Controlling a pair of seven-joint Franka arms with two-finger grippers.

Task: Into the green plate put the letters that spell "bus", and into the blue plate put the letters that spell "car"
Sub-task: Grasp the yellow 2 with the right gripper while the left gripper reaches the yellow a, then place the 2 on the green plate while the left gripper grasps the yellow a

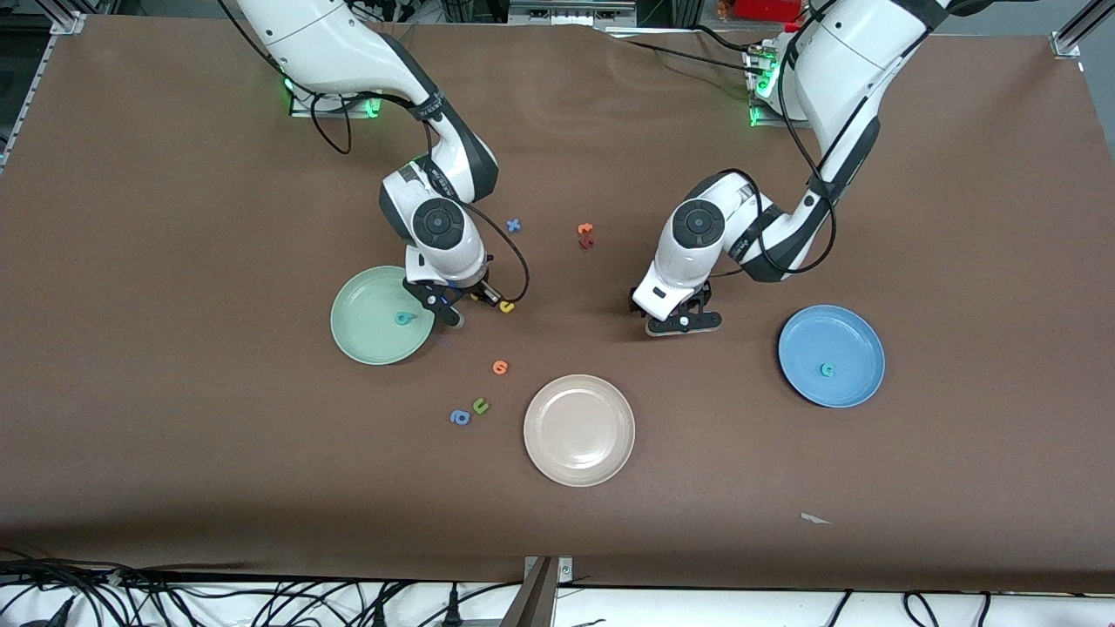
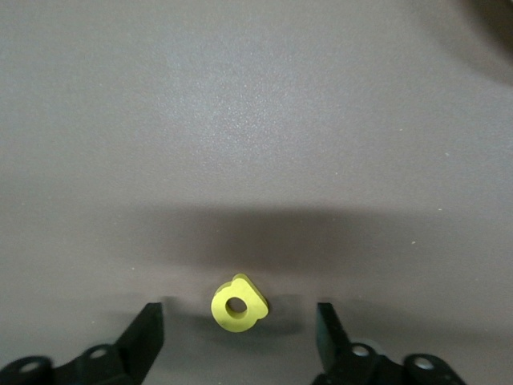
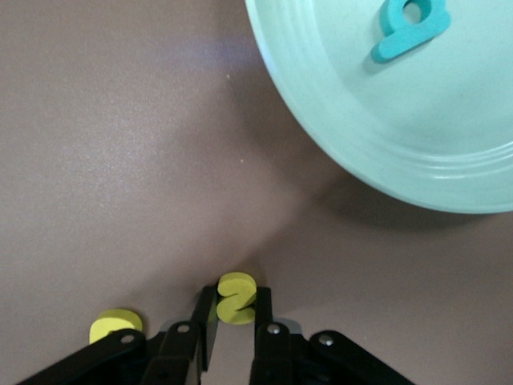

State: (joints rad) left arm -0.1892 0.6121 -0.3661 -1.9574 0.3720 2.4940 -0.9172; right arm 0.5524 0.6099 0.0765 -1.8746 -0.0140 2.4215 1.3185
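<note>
Fingers of my right gripper [image 3: 235, 321] pinch the yellow "s" [image 3: 236, 297] beside the green plate [image 3: 345, 144]; lift straight. My left gripper [image 2: 239, 329], jaws apart, straddles the yellow "a" [image 2: 236, 305], holding nothing

No legible text, only loose letters.

Yellow "s" [image 3: 236, 298] is hidden in front view by right gripper [image 1: 447, 306], just beside green plate [image 1: 361, 335]. Plate rim is cut off by edge in right wrist view. Yellow "a" [image 2: 237, 303] is hidden in front view under left gripper [image 1: 684, 320]. Gripper bodies are cropped at edge in both wrist views. Loose letters near beige-white plate [image 1: 578, 466] too small to be read w/ certainty.
</note>
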